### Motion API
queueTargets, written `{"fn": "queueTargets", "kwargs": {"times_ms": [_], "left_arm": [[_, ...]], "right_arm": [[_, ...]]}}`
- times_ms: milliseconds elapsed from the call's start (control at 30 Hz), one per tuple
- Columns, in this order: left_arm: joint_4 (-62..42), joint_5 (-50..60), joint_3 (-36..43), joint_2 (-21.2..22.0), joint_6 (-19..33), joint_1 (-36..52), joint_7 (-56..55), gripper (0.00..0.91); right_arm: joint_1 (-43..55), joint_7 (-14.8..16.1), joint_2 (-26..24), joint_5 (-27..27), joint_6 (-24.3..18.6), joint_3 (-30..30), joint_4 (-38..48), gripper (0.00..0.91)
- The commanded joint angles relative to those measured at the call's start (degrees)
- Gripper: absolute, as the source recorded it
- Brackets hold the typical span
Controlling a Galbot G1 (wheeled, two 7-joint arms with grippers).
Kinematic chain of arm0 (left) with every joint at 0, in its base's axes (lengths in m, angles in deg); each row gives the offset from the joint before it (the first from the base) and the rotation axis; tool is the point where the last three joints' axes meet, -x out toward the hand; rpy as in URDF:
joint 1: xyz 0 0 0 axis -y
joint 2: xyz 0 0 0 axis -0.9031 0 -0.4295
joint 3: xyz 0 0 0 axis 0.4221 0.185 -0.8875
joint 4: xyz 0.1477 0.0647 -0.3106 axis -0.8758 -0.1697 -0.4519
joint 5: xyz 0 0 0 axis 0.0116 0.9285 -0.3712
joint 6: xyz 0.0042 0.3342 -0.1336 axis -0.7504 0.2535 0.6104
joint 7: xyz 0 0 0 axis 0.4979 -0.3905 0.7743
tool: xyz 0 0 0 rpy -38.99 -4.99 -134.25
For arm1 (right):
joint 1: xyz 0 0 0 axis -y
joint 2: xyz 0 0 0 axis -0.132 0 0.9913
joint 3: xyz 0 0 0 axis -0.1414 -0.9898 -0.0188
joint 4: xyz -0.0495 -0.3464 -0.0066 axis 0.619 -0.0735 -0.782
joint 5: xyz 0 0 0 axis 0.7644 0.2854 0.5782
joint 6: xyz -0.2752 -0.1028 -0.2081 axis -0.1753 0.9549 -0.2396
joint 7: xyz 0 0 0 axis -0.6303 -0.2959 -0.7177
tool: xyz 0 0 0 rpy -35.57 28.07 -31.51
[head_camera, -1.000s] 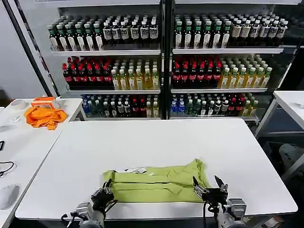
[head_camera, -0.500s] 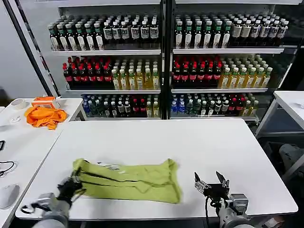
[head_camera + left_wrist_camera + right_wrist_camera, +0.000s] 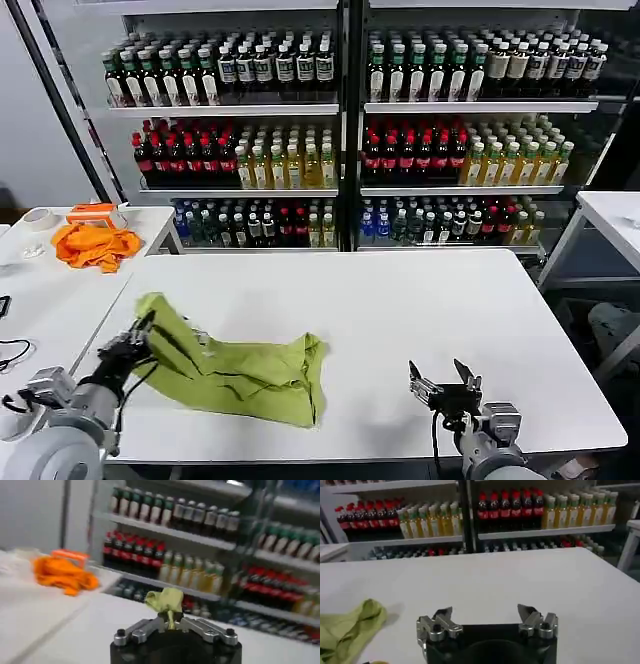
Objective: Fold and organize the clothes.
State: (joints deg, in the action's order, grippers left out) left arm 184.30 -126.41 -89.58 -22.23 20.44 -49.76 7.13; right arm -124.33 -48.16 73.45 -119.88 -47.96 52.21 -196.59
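The T-shirt (image 3: 240,372) lies bunched on the table's (image 3: 400,310) left side, one corner pinched by the left gripper (image 3: 135,340); the right gripper (image 3: 445,381) is spread empty. Folding is judged unfinished.

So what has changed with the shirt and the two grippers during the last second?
The left gripper, shut on the lime T-shirt, has dragged it toward the table's left side and lifted its corner. The right gripper still hangs open near the front edge. The orange cloth and the bottle shelves stayed as they were.
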Motion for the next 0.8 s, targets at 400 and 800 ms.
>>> {"fn": "queueTargets", "kwargs": {"times_ms": [400,800], "left_arm": [[-4.9,-6.5,25.5,16.5,-0.1,8.0,0.4,0.040],[-6.8,-2.5,27.2,16.5,-1.9,7.9,3.9,0.907]], "right_arm": [[3.2,-0.1,-1.0,-1.6,0.3,-0.7,1.9,0.907],[3.7,-0.2,-1.1,-2.1,0.3,-0.7,1.9,0.907]]}}
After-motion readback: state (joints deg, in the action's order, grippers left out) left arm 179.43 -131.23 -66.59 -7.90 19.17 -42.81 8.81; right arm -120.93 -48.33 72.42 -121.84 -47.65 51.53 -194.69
